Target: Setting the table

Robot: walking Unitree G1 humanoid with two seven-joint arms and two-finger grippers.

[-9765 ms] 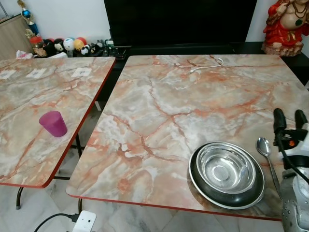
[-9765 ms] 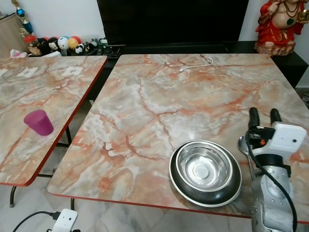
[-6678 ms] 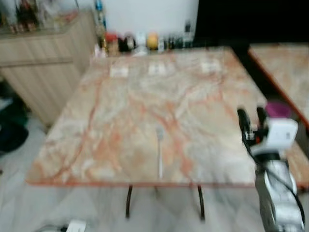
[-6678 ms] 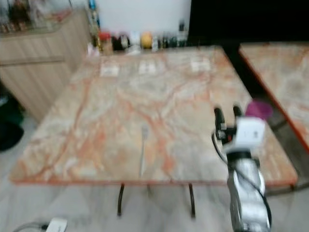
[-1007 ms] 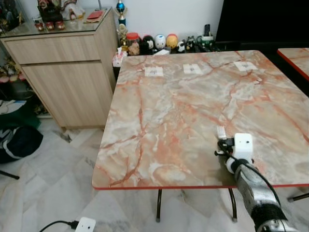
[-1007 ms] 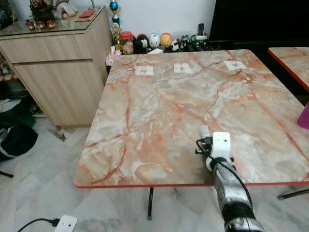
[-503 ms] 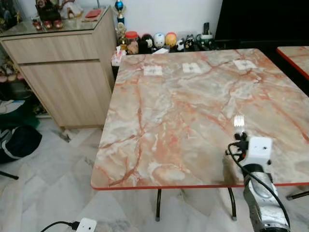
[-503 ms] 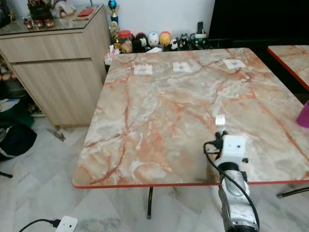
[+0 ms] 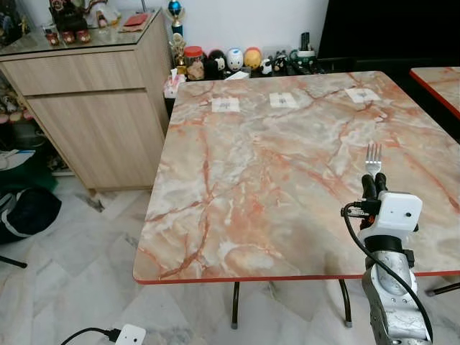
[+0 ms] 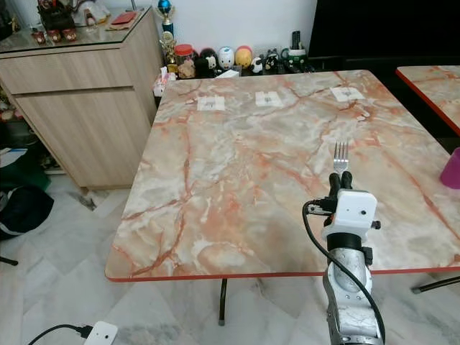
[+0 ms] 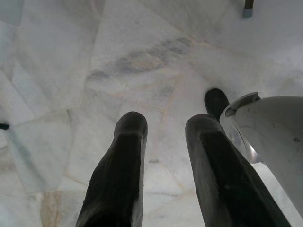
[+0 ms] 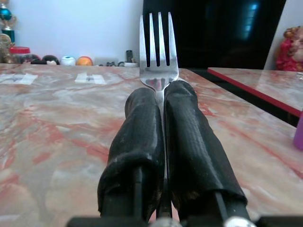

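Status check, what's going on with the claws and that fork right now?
Right claw shut on fork, tines out, raised over table. Left claw open, hanging over floor. Pink cup off to the right, not in the way.

Evenly and brightly lit by soft indoor light, with no hard shadows. Sharp head views, free of motion blur. Pale sheen across the marbled tabletop [image 9: 287, 144]; faint shade under its near edge on the floor [image 9: 72, 273]. Mirror glints on the fork [image 12: 158, 47] tines. Close black fingers [image 12: 142, 142] slightly soft in the right wrist view. Dimmer, greyer floor tiles in the left wrist view.
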